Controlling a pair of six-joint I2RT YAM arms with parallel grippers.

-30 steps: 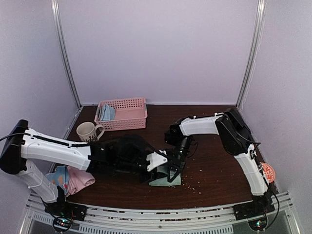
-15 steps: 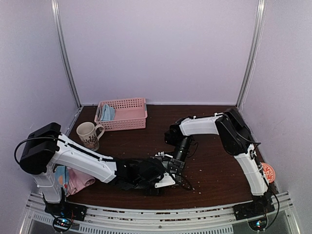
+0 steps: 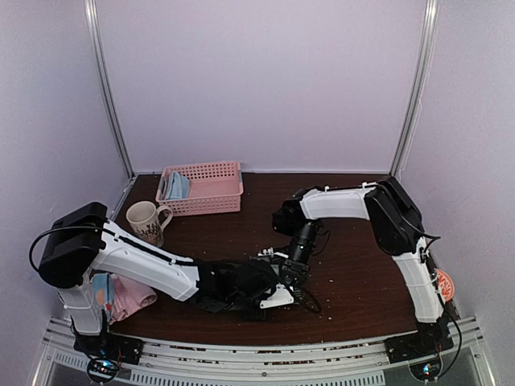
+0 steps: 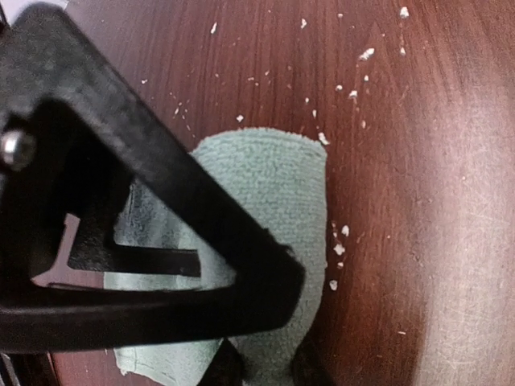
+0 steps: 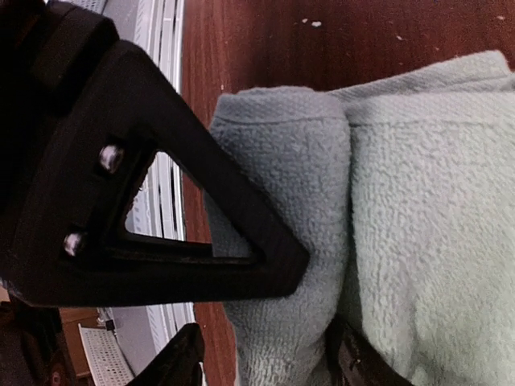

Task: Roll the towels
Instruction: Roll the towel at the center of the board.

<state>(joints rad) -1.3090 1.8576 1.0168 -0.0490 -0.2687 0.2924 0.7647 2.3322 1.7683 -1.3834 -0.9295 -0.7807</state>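
Sage towel (image 4: pixel 278 185) soft, limp, likely to unroll: left hand (image 4: pixel 265 371) pinches the rolled edge between its tips, right hand (image 5: pixel 269 362) stands loose astride it; best held at roll's ends.

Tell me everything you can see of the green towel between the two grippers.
The green towel is pale sage terry cloth, soft and nubby. It lies on the dark wooden table, partly rolled: one end forms a thick roll against the rest. The left gripper pinches it; the right gripper straddles the roll, open.

Sage green towel (image 4: pixel 273 185), pink basket (image 3: pixel 211 201)
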